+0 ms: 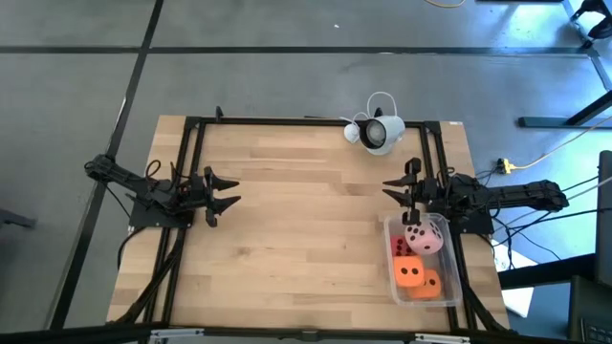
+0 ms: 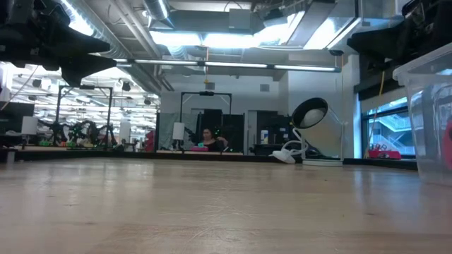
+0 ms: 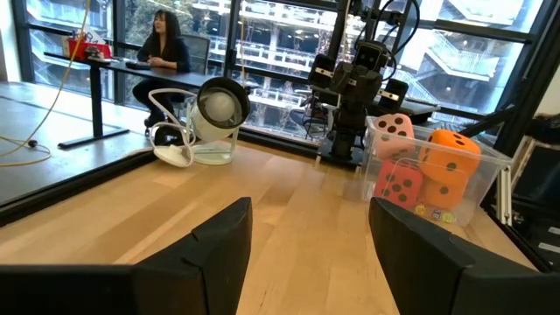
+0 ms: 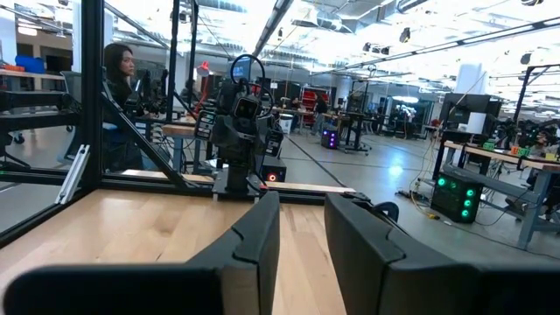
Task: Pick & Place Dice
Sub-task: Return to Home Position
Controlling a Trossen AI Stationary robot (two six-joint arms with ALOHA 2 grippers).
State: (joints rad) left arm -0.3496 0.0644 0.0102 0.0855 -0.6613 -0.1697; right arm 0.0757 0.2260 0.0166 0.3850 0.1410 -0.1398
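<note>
All the dice sit in a clear plastic bin (image 1: 451, 272) near the table's right near corner. The pale pink die (image 1: 424, 236) rests on top toward the far end, the red die (image 1: 399, 248) beside it, and two orange dice (image 1: 411, 273) (image 1: 432, 283) toward the near end. The left wrist view shows the pink die (image 3: 394, 127), the red die (image 3: 400, 185) and an orange die (image 3: 451, 157) through the bin wall. My right gripper (image 1: 396, 188) hovers mostly shut just beyond the bin's far end. My left gripper (image 1: 227, 192) waits open over the table's left side.
A white desk lamp (image 1: 378, 132) lies on the far edge of the table, right of centre. Black frame rails (image 1: 306, 120) run along the table's edges. Bare wood (image 1: 306, 229) lies between the arms. A person (image 3: 166, 44) sits at a desk in the room beyond.
</note>
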